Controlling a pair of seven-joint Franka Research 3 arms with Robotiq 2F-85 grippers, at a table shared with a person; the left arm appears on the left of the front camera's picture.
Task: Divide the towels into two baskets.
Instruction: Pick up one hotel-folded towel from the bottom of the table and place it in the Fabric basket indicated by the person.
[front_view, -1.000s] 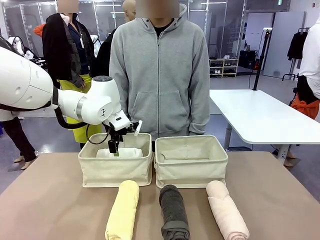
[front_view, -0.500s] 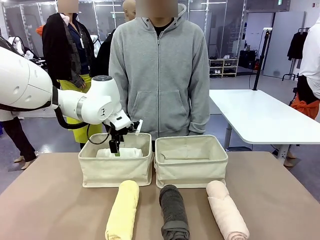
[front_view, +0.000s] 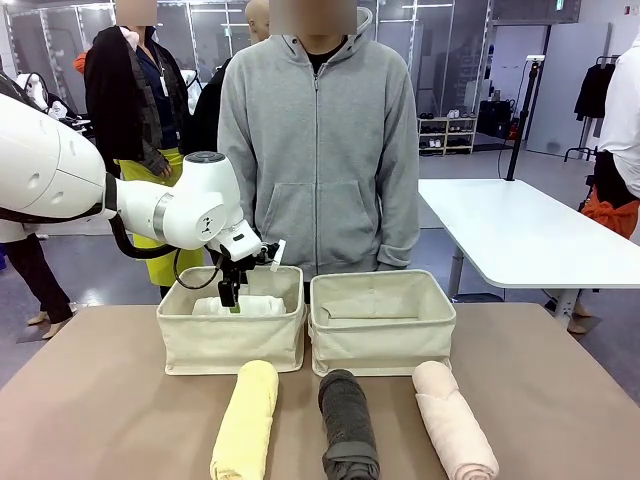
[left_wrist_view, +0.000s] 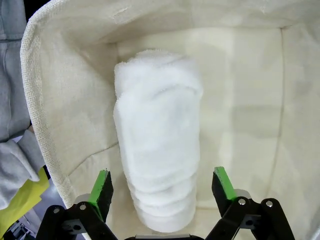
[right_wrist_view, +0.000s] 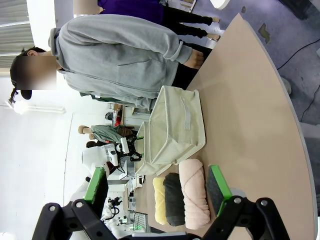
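Observation:
The white towel (front_view: 250, 305) lies rolled inside the left basket (front_view: 230, 345). My left gripper (front_view: 231, 297) hangs just above it. In the left wrist view the white towel (left_wrist_view: 157, 135) runs along the basket's cream floor, and my left gripper (left_wrist_view: 162, 186) is open, its green pads (left_wrist_view: 102, 186) on either side of the roll's near end. The right basket (front_view: 380, 350) has no towel showing in it. In front of the baskets lie the yellow towel (front_view: 246, 420), the dark grey towel (front_view: 348, 420) and the pink towel (front_view: 455, 422). My right gripper (right_wrist_view: 157, 190) is open in the air, holding nothing.
A person in a grey hoodie (front_view: 318, 150) stands right behind the baskets at the far edge. The brown table (front_view: 90, 400) has free room left and right of the towels. A white table (front_view: 520, 230) stands beyond on the right.

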